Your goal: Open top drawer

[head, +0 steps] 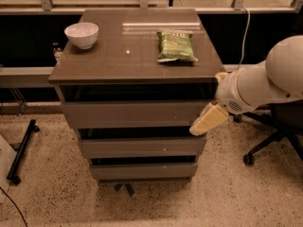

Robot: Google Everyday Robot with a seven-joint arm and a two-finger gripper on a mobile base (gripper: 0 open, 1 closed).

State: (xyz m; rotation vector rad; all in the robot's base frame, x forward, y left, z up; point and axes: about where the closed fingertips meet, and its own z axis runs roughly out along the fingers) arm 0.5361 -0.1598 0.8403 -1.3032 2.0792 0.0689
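Note:
The top drawer (135, 113) is the tallest and widest of three plain grey-brown fronts under the brown cabinet top (113, 60). A dark gap shows above it. My gripper (201, 126) is at the right end of this front, near its lower right corner, its pale yellow fingers pointing down-left. The white arm (265, 82) comes in from the right. The two shorter fronts, the middle drawer (142, 146) and the bottom drawer (143, 170), lie below.
A white bowl (81, 34) stands on the cabinet top at the back left. A green snack bag (176, 46) lies at the back right. A black office chair base (270, 145) is on the floor to the right. A black stand leg (21, 150) is at left.

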